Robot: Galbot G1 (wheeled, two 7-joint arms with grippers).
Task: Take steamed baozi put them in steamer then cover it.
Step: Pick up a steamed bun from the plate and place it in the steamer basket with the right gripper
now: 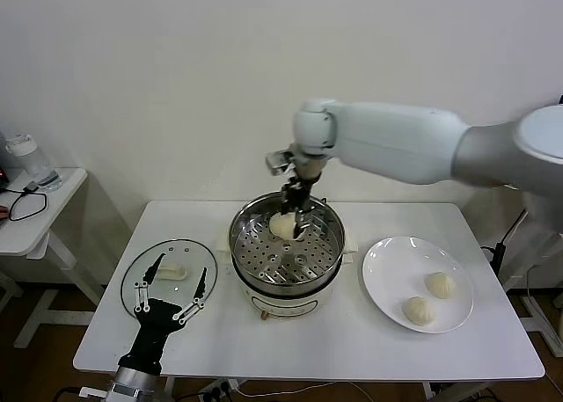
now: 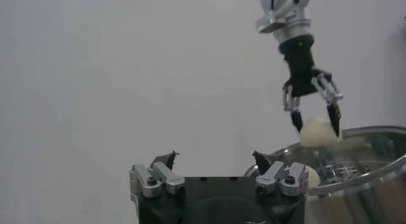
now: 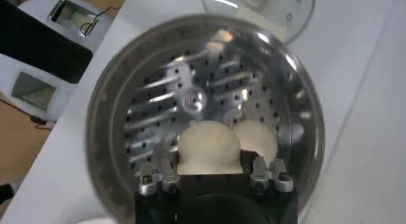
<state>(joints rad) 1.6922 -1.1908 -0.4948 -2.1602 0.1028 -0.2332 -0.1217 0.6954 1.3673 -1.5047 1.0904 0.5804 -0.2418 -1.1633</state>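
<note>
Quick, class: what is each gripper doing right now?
Left gripper: open, empty, hovering over the round clear glass lid.
Right gripper: shut on a cream-white round dough bun, above the shiny stainless-steel steamer pot.

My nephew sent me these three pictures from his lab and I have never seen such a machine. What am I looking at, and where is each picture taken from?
It is a robot with two arms, each ending in a grasping tool. The wide picture comes from a camera on its head, looking down at a white table. The other two come from cameras on its wrists.

In the middle stands a steel steamer with a perforated tray. The right tool is over it, closed on a steamed bun. The right wrist picture looks straight down into the pot: the held bun is close to the camera, and a second bun lies on the tray beside it.

Two more buns wait on a white plate at the robot's right. At its left the glass lid lies flat, and the left tool is open above it, holding nothing.
</note>
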